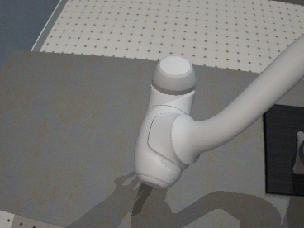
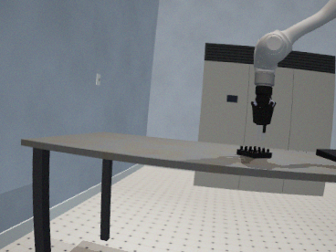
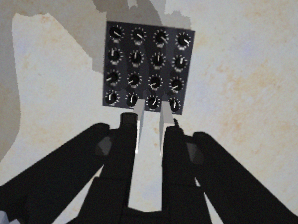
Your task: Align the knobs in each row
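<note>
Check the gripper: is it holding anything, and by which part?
Nothing is held. The gripper hangs above the knob box with its fingers nearly shut and a knob, the edge of the box and bare table showing between them.
</note>
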You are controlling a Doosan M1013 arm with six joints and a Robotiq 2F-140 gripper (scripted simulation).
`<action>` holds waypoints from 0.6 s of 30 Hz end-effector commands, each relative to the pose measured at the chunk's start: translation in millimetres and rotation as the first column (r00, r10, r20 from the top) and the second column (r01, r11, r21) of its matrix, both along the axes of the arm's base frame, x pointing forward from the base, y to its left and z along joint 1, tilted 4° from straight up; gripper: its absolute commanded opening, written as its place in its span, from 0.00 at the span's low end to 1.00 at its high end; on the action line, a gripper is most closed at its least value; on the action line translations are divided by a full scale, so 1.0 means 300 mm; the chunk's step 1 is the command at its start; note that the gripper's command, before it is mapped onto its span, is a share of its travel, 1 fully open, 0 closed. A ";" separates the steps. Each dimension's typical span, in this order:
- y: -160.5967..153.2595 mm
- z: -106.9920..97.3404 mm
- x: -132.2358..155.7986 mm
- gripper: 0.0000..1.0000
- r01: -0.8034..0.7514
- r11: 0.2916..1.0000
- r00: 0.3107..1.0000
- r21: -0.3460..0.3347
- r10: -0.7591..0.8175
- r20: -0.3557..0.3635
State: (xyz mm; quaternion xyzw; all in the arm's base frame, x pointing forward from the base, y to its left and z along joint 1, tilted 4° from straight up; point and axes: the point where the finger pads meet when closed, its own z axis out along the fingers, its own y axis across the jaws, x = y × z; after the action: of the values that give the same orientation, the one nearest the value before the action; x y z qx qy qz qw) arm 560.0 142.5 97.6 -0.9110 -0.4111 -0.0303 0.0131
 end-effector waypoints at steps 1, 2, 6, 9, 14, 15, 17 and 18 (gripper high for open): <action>0.000 0.001 0.000 0.12 0.032 1.000 1.000 0.001 -0.032 -0.001; 0.000 0.003 0.000 0.12 0.064 0.998 0.998 0.003 -0.064 -0.003; 0.000 0.009 0.000 0.12 0.230 0.973 0.973 0.009 -0.230 -0.012; -0.001 0.012 0.000 0.12 0.324 0.946 0.946 0.012 -0.324 -0.018; -0.001 0.018 -0.001 0.12 0.475 0.880 0.880 0.015 -0.474 -0.028; -0.001 0.019 -0.001 0.12 0.504 0.864 0.864 0.016 -0.503 -0.031; -0.001 0.019 -0.001 0.12 0.504 0.864 0.864 0.016 -0.503 -0.031; -0.001 0.023 -0.001 0.12 0.583 0.813 0.813 0.017 -0.582 -0.037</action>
State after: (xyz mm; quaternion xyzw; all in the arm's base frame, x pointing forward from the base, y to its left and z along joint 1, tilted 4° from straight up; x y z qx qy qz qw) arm 559.9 142.1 103.0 -0.9835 -0.1772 -0.0271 0.0259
